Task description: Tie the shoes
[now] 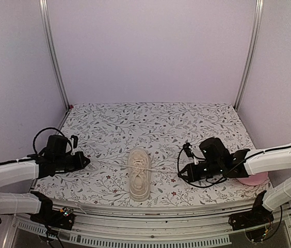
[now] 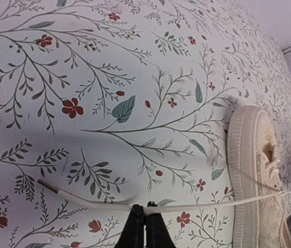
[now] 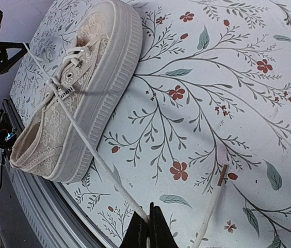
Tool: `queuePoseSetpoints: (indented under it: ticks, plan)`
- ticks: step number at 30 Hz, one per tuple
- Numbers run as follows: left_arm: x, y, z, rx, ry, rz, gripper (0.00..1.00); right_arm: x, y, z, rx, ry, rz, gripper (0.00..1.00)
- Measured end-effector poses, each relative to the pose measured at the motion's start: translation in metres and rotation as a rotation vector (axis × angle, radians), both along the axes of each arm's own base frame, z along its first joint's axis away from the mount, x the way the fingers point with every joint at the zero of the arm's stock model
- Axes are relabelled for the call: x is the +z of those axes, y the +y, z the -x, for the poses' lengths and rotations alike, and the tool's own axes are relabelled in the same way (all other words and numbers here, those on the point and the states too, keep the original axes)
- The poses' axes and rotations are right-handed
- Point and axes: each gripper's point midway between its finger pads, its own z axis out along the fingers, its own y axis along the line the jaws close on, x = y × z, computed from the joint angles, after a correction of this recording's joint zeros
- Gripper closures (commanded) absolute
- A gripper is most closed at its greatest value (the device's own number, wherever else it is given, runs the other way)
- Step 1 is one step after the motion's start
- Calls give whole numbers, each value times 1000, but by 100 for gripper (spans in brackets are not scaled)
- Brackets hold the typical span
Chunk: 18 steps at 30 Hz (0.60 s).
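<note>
A cream low-top sneaker (image 1: 139,173) lies in the middle of the floral table, its white laces pulled out taut to both sides. My left gripper (image 1: 86,160) is left of the sneaker, shut on the left lace (image 2: 197,205); its tip (image 2: 145,212) pinches the lace, whose loose end (image 2: 50,187) lies on the cloth. My right gripper (image 1: 182,173) is right of the sneaker, shut on the right lace (image 3: 91,150); its tip (image 3: 148,221) pinches it, and the aglet end (image 3: 222,175) rests on the cloth. The sneaker also shows in the left wrist view (image 2: 256,170) and the right wrist view (image 3: 78,88).
A pink plate (image 1: 253,180) sits at the right edge of the table, partly under my right arm. The table's near edge (image 1: 150,206) runs just in front of the sneaker. Walls and metal posts enclose the back and sides.
</note>
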Motion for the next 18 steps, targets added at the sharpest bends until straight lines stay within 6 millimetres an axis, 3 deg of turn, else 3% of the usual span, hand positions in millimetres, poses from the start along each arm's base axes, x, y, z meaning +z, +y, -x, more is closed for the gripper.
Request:
queuePoseSetpoints:
  ticks: [5, 8, 10, 13, 15, 17, 18]
  plan:
    - [10, -11, -4, -67, -42, 46, 100, 0, 5, 7, 48, 32, -29, 98]
    - [16, -20, -4, -118, -69, 61, 100, 11, 25, 24, 161, 44, -57, 98]
    - [17, -28, -3, -159, -79, 63, 100, 32, 49, 38, 269, 25, -93, 98]
    - [21, -44, -2, -230, -89, 56, 100, 79, 103, 73, 490, -31, -193, 97]
    - [28, -62, -5, -290, -104, 47, 100, 100, 131, 91, 590, -58, -244, 96]
    - [38, -81, -10, -348, -128, 41, 100, 110, 161, 105, 671, -70, -280, 85]
    - [45, -91, -14, -374, -143, 39, 100, 109, 175, 110, 705, -64, -287, 74]
